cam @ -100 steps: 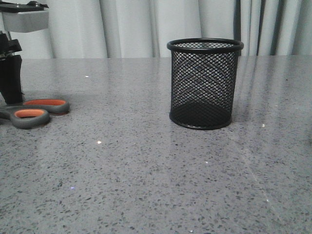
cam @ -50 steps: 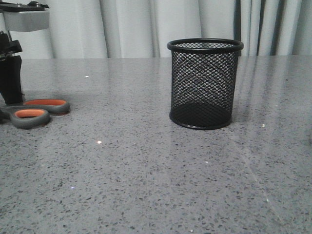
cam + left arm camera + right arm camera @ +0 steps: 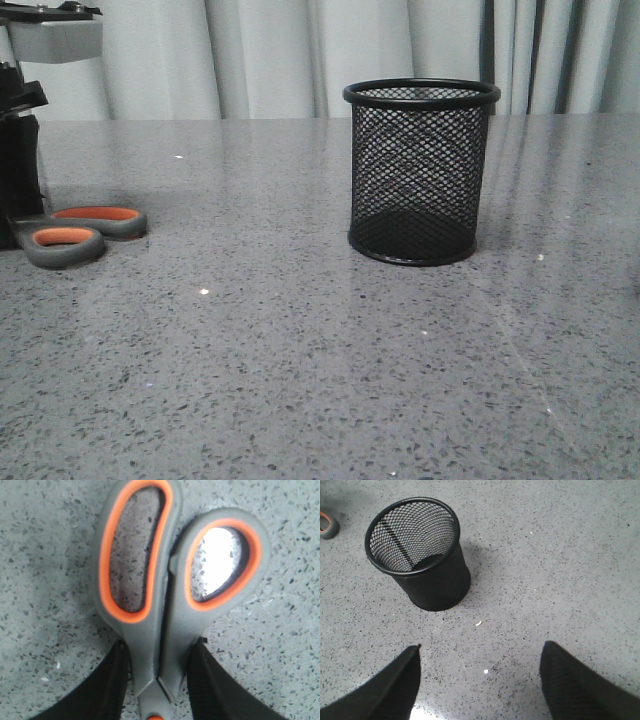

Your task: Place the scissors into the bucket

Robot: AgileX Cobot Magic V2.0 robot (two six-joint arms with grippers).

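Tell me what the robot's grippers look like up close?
Both are black. The left gripper shows two broad, matte fingers with smooth curved edges. The right gripper has the same wide, tapering fingers, with a fine textured surface. In the front view, a light grey boxy part sits above the left one. No cables or markings show.

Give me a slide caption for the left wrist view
Left hand closed on the scissors just below their orange-lined handles, on the speckled grey table.
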